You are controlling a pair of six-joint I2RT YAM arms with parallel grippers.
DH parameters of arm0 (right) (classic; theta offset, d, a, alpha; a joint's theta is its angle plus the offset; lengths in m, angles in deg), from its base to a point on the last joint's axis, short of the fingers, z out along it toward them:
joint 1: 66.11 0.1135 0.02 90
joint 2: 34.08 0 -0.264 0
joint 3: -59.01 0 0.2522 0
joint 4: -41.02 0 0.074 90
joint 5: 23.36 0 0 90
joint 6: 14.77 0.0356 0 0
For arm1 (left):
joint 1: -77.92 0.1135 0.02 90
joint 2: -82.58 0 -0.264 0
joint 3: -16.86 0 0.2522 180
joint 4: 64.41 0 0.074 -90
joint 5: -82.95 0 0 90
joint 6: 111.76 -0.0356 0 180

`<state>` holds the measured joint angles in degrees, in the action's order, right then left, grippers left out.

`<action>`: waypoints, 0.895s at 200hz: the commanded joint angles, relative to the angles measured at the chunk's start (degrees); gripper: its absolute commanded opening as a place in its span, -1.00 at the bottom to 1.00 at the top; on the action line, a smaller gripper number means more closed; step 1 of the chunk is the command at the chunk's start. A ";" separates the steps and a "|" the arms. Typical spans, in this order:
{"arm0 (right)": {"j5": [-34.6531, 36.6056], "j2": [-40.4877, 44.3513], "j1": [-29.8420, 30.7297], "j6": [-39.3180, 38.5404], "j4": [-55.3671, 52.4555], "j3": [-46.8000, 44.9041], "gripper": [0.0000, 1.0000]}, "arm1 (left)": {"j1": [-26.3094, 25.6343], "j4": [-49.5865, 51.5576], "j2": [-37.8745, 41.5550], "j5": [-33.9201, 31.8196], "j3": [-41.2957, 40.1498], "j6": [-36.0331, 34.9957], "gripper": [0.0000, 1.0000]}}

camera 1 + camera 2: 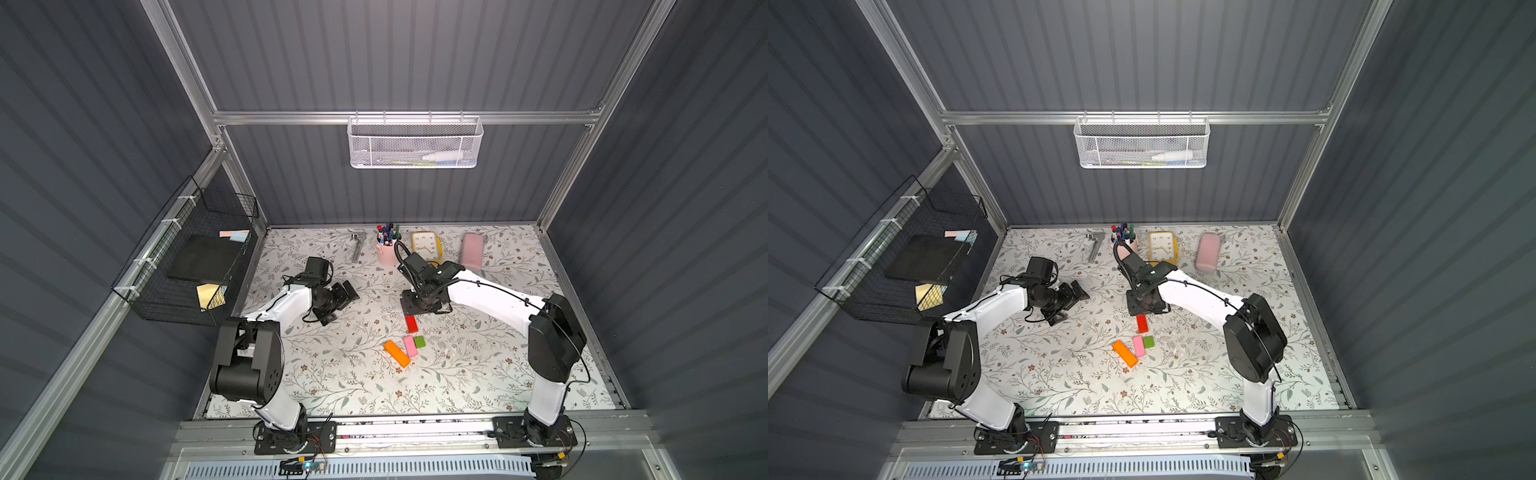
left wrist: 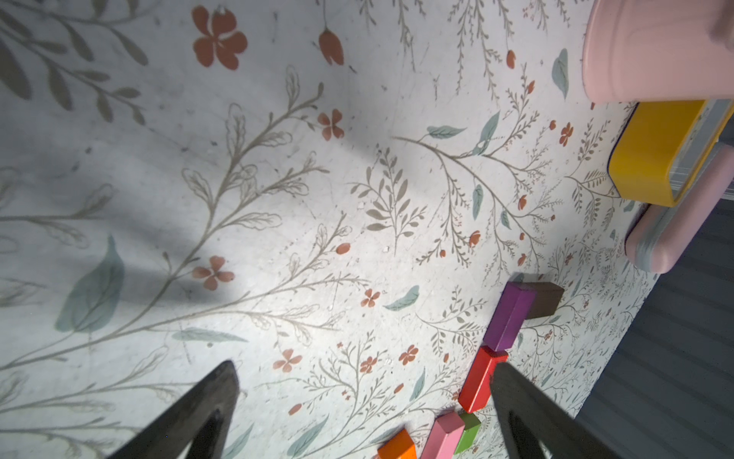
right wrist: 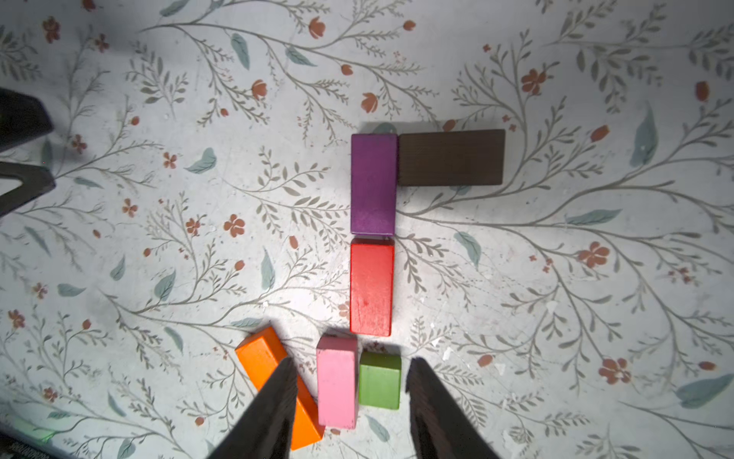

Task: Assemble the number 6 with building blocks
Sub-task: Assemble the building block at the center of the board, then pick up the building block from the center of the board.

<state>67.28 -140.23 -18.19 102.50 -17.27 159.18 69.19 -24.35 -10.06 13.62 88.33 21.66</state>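
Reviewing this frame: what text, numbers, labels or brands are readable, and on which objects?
No text can be quoted.
Yellow square clock: dial numerals present, too small and blurred to read.
White bottle in the white mesh wall basket: no legible label.
Solid-coloured building blocks: plain faces, no markings.

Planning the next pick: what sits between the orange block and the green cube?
The pink block, close beside the green cube, with the tilted orange block on its other side. Clearest in the right wrist view; both top views agree.
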 commanded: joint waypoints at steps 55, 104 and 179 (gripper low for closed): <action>-5.24 -0.46 6.28 -4.75 0.85 -4.57 -0.04 | 0.46 1.12 1.40 -0.58 -0.06 -0.97 0.99; -6.96 -4.36 8.43 -6.64 0.23 -2.54 0.05 | 0.46 1.38 2.20 -0.89 -0.76 -1.06 0.99; -7.49 -7.96 10.24 -7.29 -0.01 -0.98 0.18 | 0.47 1.52 2.73 -0.98 -1.20 -1.32 0.99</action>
<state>60.22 -147.24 -8.33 96.16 -16.07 156.62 69.19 -24.02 -9.30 13.40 88.07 21.66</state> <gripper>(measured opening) 0.593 0.994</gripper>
